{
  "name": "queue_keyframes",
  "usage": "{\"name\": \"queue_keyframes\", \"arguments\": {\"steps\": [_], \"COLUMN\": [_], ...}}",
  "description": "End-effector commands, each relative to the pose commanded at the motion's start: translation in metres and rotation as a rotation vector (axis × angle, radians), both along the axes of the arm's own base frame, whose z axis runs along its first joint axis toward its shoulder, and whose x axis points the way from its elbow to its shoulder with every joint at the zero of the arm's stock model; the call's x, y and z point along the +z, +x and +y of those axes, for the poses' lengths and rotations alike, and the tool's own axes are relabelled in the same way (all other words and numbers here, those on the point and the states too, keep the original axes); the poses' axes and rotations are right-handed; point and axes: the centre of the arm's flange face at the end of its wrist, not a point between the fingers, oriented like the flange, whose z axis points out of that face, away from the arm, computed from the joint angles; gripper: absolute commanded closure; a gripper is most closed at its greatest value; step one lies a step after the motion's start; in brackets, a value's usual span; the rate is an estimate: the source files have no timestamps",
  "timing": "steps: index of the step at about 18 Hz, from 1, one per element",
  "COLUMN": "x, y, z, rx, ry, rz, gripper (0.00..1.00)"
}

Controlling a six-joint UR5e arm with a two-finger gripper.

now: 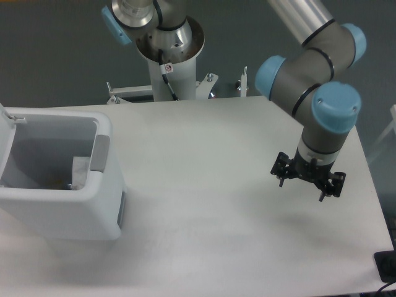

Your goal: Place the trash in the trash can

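Note:
The trash can (93, 213) stands at the left of the table, a boxy white bin with a grey panel (99, 153) on its right rim and its lid open at the far left. Inside it a pale wrapper-like piece (79, 170) shows against the right wall; I cannot make out a bottle. My gripper (307, 183) hangs over the right side of the table, far from the bin, pointing down. Its fingers stand spread with nothing between them. No trash lies on the table.
The arm's white pedestal (168, 68) rises behind the table's far edge, with metal brackets (242, 83) beside it. The table's right edge runs close to the gripper. A dark object (387, 266) sits off the table at the lower right.

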Motion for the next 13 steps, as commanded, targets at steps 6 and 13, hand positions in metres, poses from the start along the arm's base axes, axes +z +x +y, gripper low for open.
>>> {"name": "queue_keyframes", "arguments": {"steps": [6, 13], "x": [-0.019, -0.022], "y": [0.000, -0.001], "z": [0.007, 0.008], "rx": [-0.050, -0.050], "ry": [-0.006, -0.001], "rz": [-0.021, -0.025], "gripper": [0.00, 0.00]}}
